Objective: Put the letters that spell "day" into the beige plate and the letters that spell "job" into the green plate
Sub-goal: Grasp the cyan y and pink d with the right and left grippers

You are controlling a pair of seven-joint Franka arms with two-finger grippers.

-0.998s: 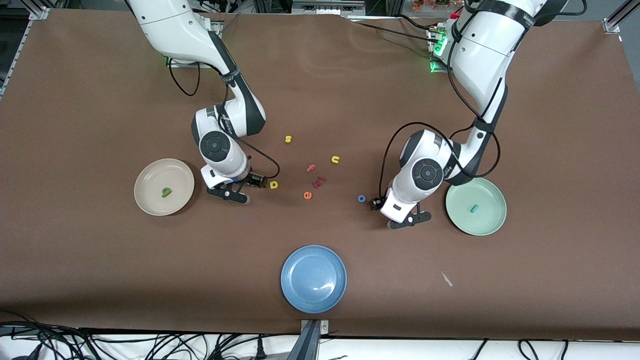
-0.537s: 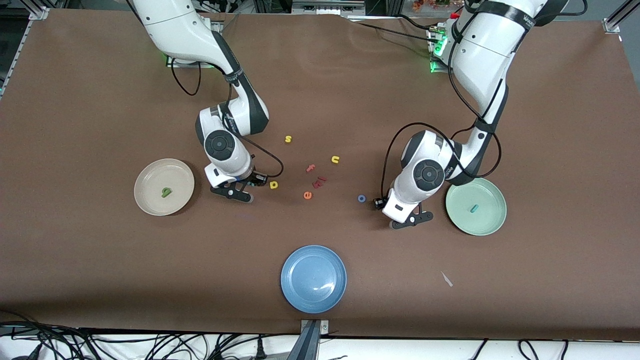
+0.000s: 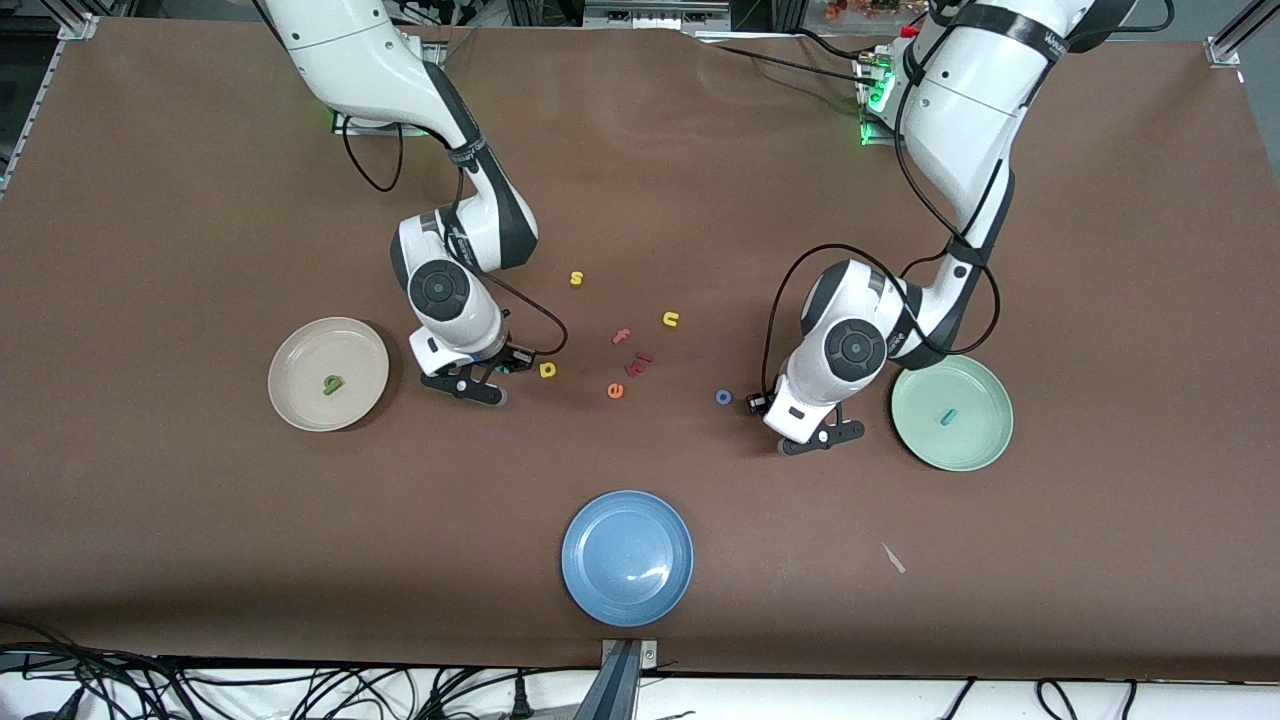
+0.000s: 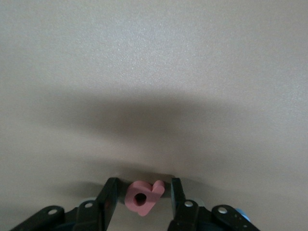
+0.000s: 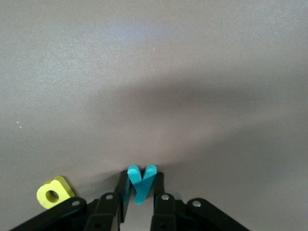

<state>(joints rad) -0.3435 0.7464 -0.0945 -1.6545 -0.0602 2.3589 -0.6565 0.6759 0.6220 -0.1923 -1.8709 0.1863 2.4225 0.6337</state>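
Note:
My right gripper (image 5: 141, 176) is down at the table, shut on the teal "y" (image 5: 141, 186). The yellow "a" (image 5: 54, 193) lies just beside it, also seen next to that gripper (image 3: 506, 362) in the front view. My left gripper (image 4: 143, 183) is low at the table too, open, its fingers close on either side of the pink "b" (image 4: 143, 198) with slim gaps. The blue "o" (image 3: 722, 397) lies beside this gripper (image 3: 757, 403). A green "d" (image 3: 332, 384) lies in the beige plate (image 3: 300, 350). A teal "j" (image 3: 947, 416) lies in the green plate (image 3: 975, 385).
Between the arms lie a yellow "s" (image 3: 576, 278), a yellow "u" (image 3: 670, 319), a salmon "f" (image 3: 621, 336), a dark red letter (image 3: 638, 363) and an orange "e" (image 3: 615, 390). A blue plate (image 3: 627, 557) sits nearest the front camera. A pale scrap (image 3: 893, 558) lies beside it toward the left arm's end.
The right gripper has shifted slightly toward the yellow "a" and closed on the teal "y". The left gripper's fingers have narrowed around the pink "b".

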